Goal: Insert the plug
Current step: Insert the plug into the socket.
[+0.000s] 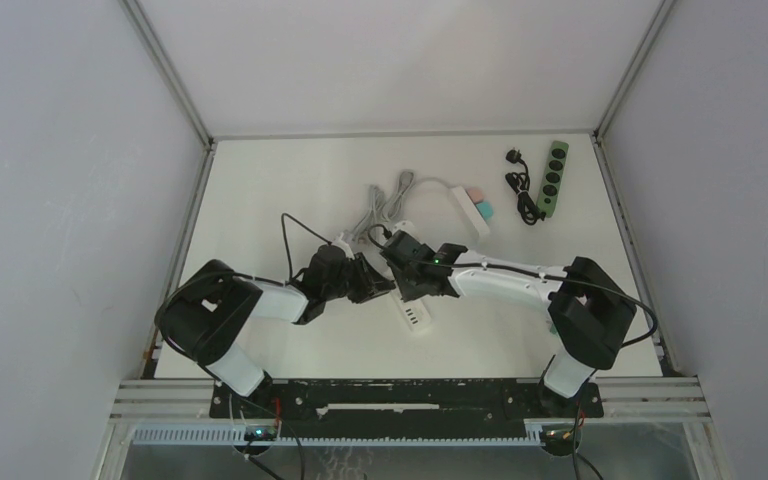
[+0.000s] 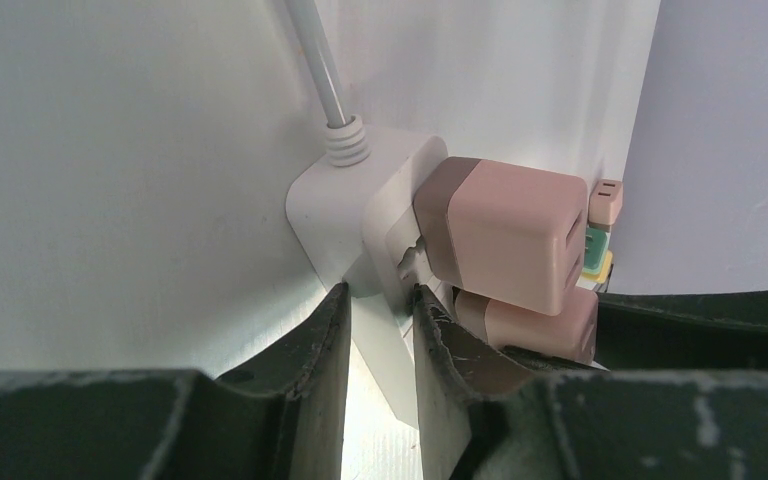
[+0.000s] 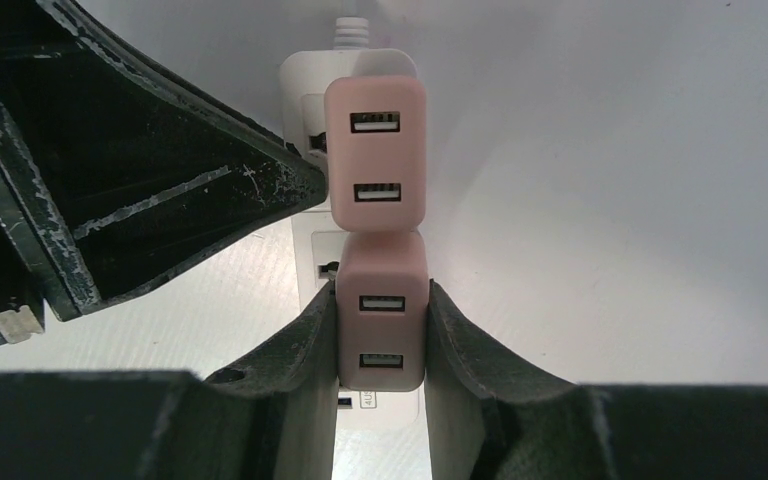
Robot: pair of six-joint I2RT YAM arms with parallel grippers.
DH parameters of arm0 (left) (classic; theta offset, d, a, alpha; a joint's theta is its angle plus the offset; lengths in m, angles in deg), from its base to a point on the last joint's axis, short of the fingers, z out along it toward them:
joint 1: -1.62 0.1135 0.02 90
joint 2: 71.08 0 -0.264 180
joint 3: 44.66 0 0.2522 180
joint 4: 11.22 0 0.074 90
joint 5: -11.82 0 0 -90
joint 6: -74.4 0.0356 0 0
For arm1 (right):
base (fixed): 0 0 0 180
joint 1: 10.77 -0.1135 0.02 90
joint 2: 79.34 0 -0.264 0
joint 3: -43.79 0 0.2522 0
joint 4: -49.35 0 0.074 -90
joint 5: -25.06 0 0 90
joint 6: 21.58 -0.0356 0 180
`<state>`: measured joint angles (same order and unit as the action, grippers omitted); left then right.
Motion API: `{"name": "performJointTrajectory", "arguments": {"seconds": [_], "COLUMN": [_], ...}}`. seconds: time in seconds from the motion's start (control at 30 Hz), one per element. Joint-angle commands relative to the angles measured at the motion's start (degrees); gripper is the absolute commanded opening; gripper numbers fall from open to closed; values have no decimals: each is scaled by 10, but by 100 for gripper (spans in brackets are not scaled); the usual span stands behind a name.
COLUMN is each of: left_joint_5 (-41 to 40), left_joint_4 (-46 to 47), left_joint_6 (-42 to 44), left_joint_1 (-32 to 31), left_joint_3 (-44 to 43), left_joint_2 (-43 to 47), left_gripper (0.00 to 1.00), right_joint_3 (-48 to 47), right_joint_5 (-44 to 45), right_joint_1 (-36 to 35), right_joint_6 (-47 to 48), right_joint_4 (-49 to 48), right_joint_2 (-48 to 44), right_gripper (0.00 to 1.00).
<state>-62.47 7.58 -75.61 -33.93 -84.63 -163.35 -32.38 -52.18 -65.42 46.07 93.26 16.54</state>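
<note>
Just near of the desk's (image 1: 260, 200) middle, the right pincer (image 3: 382, 300) is clamped on the flat sides of a pink USB charger plug (image 3: 382, 340), right at the white power strip (image 2: 335, 215), next to a twin charger (image 3: 376, 150). The left pincer (image 2: 378, 300) pinches the strip's edge. The plug looks light and rigid, smooth matte plastic with rounded corners, probably slippery, so grip the flat sides squarely.

The white power strip (image 3: 310, 260) bears a partly hidden label, seemingly beginning "4U".
</note>
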Motion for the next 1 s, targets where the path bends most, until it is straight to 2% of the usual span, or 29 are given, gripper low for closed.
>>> {"name": "performJointTrajectory", "arguments": {"seconds": [0.0,0.23,0.37,0.57,0.73,0.97], "left_joint_5": [-4,-7,-7,-7,-7,-11], "left_joint_4": [9,10,9,9,10,9], "left_joint_6": [2,2,2,3,2,3], "left_joint_1": [-1,-1,-1,-1,-1,-1], "left_joint_3": [10,13,13,14,11,16], "left_joint_2": [-12,-6,-6,-5,-7,0], "left_gripper": [31,30,30,30,30,30], "right_joint_3": [41,57,58,43,16,39], "right_joint_5": [-72,-38,-78,-93,-59,-68], "right_joint_1": [-30,-16,-3,-35,-62,-44], "right_joint_6": [-21,-42,-43,-14,-4,-22], "right_joint_4": [46,56,38,37,72,59], "right_joint_2": [75,56,61,92,121,105], "right_gripper": [0,0,0,0,0,0]}}
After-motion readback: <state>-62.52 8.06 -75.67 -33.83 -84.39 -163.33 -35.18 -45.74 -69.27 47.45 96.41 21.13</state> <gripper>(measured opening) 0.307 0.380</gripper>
